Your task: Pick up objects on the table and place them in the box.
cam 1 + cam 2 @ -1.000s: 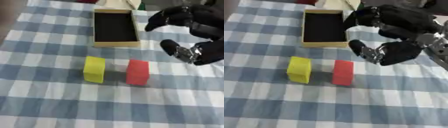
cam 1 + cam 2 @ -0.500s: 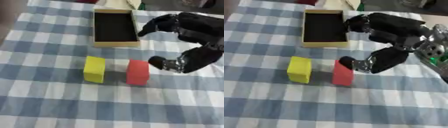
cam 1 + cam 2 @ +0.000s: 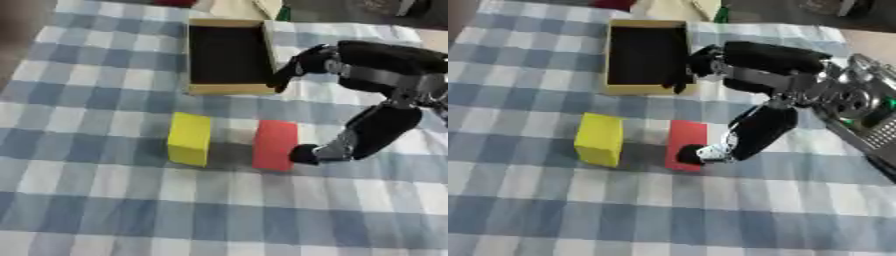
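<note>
Two blocks wait on the checked tablecloth, and we take them from left to right. The yellow block lies furthest left, a plain smooth-faced cube. Just beside it, apart by a narrow gap, lies the red block, the same shape and lying the same way; both look rigid and matte, with squared edges that should give flat faces to pinch. Behind them, near the far edge, sits the box, an open shallow carton with tan walls and a dark inside, nothing in it that we can see.

Our right hand comes in from the right. Its lower digit reaches down so that the tip sits at the red block's right face, near the close end; we cannot tell whether it touches. The rest of its fingers arch up and over toward the box's right wall, spread and not wrapped round anything, so we judge the hand released and holding nothing. The red block lies directly left of that hand, and the right hand is the only one in view; our left does not show.
</note>
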You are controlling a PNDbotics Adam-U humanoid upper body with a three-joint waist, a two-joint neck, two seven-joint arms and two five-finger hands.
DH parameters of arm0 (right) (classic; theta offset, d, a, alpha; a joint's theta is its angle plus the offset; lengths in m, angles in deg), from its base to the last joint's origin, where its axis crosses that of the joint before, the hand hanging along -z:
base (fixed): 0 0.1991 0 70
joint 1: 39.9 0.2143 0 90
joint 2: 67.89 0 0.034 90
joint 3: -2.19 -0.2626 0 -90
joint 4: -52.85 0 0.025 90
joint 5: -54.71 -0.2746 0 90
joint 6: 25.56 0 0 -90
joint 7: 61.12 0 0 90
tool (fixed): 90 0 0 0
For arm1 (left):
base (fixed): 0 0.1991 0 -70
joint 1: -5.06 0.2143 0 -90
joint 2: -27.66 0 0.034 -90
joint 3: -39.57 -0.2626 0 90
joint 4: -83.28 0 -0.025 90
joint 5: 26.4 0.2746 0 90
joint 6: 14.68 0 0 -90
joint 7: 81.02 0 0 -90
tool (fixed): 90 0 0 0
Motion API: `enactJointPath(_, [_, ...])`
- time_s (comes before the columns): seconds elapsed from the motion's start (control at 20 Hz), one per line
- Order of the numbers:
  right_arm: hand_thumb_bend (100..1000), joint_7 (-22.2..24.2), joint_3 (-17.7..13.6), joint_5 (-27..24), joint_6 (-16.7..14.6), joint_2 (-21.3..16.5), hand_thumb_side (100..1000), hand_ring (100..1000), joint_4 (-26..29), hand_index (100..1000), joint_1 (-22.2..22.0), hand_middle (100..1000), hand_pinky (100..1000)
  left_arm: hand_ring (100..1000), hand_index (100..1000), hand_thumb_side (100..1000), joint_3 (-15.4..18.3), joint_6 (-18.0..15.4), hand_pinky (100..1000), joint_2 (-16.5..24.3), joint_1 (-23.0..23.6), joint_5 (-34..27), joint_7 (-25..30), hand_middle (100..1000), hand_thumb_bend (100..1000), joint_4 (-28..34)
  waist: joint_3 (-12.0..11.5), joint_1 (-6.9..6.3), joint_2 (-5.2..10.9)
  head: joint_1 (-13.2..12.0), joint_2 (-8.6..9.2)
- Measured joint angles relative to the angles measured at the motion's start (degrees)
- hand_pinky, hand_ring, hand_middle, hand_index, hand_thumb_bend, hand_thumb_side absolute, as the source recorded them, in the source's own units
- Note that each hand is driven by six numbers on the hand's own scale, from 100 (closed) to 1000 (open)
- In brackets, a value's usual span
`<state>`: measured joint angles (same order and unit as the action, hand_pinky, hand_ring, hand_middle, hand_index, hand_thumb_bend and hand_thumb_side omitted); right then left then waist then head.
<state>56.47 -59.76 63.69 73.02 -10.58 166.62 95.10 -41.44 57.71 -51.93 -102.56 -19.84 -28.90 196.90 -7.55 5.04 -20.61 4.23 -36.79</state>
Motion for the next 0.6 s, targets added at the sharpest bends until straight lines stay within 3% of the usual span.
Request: enactJointPath(0.6, [459, 2.8, 1.3, 3.6, 3.9, 1.2, 401, 916, 0.0, 881, 0.4, 736, 883, 684, 895, 907, 0.0, 0.2, 655, 0.0, 0.0, 0.0, 0.2, 655, 141, 0.0, -0.3, 0.0, 0.0, 0.0, -0.43])
